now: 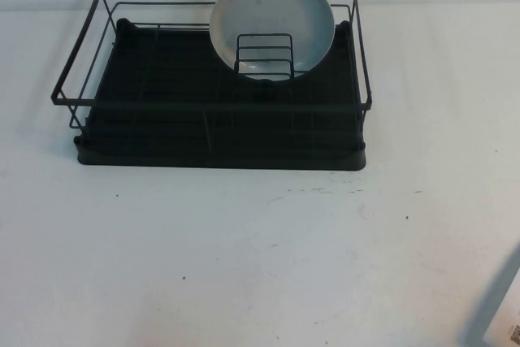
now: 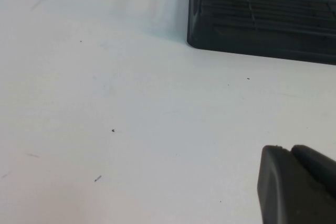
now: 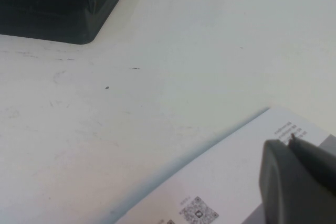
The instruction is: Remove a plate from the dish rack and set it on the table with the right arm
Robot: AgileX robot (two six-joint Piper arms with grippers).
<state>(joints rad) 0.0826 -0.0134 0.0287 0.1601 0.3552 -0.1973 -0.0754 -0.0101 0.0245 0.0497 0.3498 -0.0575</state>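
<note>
The pale grey-blue plate (image 1: 272,22) stands on edge in the small wire divider at the back right of the black dish rack (image 1: 219,132). No arm shows in the high view. My left gripper (image 2: 287,150) is shut and empty above the white table (image 2: 131,119), short of the rack's near left corner (image 2: 262,24). My right gripper (image 3: 289,142) is shut and empty, above a white printed sheet, well short of the rack's near right corner (image 3: 63,9). A sliver of the plate shows at the top edge of both wrist views.
A white sheet with a QR code (image 3: 220,187) lies under the right gripper; its edge shows at the near right corner of the high view (image 1: 500,306). Bare white table (image 1: 244,258) stretches in front of the rack.
</note>
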